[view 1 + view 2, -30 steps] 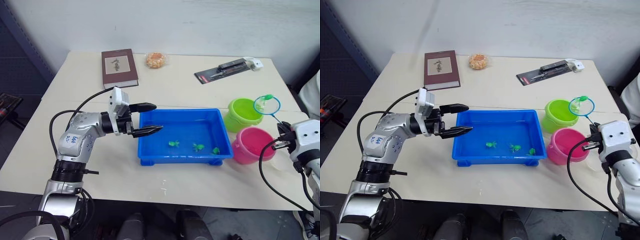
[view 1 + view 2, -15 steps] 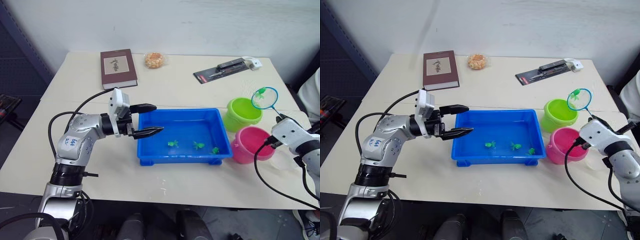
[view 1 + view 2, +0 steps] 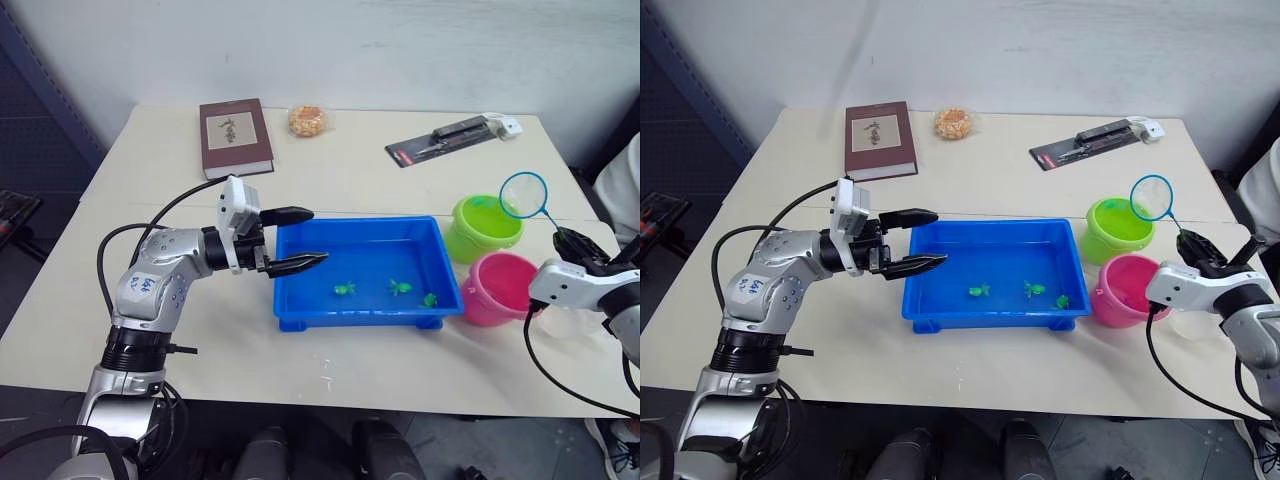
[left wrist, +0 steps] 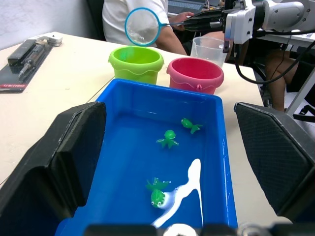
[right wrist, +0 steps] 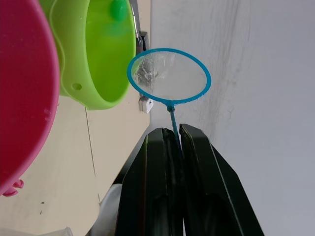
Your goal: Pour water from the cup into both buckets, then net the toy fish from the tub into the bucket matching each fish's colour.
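Net (image 3: pixel 1151 197) looks empty, hoop up over the lime bucket (image 3: pixel 1119 229) near the table's right edge, handle pinched in the right gripper (image 3: pixel 1189 243), three green fish (image 3: pixel 1024 291) in the tub (image 3: pixel 992 272).

Net (image 3: pixel 1151 197) above green bucket (image 3: pixel 1119 229)

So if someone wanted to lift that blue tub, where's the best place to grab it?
Probably the raised rim of a short end, gripped from the side. The tub is wide, shallow and holds water, so both ends would keep it level. The left gripper hangs open at one end.
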Tool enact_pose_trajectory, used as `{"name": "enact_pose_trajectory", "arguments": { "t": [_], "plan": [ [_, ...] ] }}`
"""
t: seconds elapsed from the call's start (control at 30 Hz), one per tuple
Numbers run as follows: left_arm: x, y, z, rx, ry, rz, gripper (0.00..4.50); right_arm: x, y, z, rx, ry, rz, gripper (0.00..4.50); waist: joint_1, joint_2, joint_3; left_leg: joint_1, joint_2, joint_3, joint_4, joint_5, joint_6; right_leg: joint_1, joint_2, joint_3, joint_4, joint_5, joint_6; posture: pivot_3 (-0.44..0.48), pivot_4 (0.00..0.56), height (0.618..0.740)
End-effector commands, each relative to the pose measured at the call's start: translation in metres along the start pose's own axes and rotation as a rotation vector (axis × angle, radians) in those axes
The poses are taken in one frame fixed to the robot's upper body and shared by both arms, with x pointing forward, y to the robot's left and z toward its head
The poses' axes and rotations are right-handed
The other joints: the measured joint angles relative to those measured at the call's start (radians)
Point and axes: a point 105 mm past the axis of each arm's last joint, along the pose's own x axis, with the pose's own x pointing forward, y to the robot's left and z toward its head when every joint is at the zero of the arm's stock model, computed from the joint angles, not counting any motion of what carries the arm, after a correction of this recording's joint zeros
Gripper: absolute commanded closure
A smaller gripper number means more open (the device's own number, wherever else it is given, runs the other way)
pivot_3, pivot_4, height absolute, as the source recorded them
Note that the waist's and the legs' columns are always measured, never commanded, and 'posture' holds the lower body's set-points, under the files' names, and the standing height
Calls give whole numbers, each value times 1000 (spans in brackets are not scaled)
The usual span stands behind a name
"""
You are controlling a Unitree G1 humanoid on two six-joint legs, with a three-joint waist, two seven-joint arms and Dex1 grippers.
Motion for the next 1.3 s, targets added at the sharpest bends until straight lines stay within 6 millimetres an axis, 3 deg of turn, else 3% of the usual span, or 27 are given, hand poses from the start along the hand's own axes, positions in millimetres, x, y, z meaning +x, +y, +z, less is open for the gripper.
{"name": "enact_pose_trajectory", "arguments": {
  "t": [0.03, 0.1, 0.2, 0.4, 0.53, 0.67, 0.77, 0.87, 1.0, 1.3],
  "plan": [
    [0, -3, 12, 39, -44, -6, 42, 0, -12, -4, -24, 8, -42, 4500, 0, 0, 0, 0, 0, 0, 0, 0, 0, 0, 0, 0, 0, 0, 0, 0, 150, 740],
    [0, -3, 12, 39, -47, -3, 42, -2, -19, -5, 43, 10, -81, 4500, 0, 0, 0, 0, 0, 0, 0, 0, 0, 0, 0, 2, 0, 0, 0, 0, 150, 740],
    [-3, -3, 12, 38, -52, 7, 42, -6, -43, 3, 295, -50, -176, 4500, -2, 0, 0, 1, 0, 0, 0, 0, 0, 0, 1, 5, 0, 0, 0, 0, 150, 740],
    [-19, -2, 7, 37, -37, 23, 42, -17, -60, 50, 637, -327, 43, 4500, -1, 0, 0, 3, 1, 2, 0, 0, 0, 1, 1, 9, 1, 0, 0, 0, 150, 740],
    [-30, -2, 0, 35, 1, 26, 42, -32, -58, 90, 732, -474, 297, 4500, 0, 0, 0, 3, 2, 1, -1, 0, 0, 1, 0, 10, 0, 0, 0, 0, 150, 740],
    [-32, -2, -3, 35, 13, 28, 42, -40, -39, 117, 1100, -420, 615, 4500, 4, 0, 0, 3, 1, 0, 0, -1, 1, 2, -3, 10, 0, 0, 0, 0, 150, 740],
    [-31, -3, -3, 35, 10, 27, 42, -43, -25, 126, 1198, -306, 748, 4500, 7, 0, 0, 2, 2, -3, 0, -1, 1, 3, -6, 8, -1, 0, 0, 0, 150, 740],
    [-31, -4, -4, 34, 9, 27, 42, -44, -12, 128, 1216, -199, 831, 4500, 13, 0, 0, 1, 2, -3, 0, -1, 1, 2, -6, 8, -7, 0, 0, 0, 150, 740],
    [-32, -4, -6, 35, 9, 34, 42, -32, -12, 124, 1032, -172, 773, 4500, 17, 0, 0, 1, 1, -2, 0, -1, 1, 1, -6, 8, -7, 0, 0, 0, 150, 740],
    [-33, -6, -8, 39, 7, 41, 42, -18, -20, 135, 887, -282, 786, 4500, 22, 0, 0, 0, 1, -2, 0, -1, 1, 0, -6, 8, -8, 0, 0, 0, 150, 740]
  ]
}}
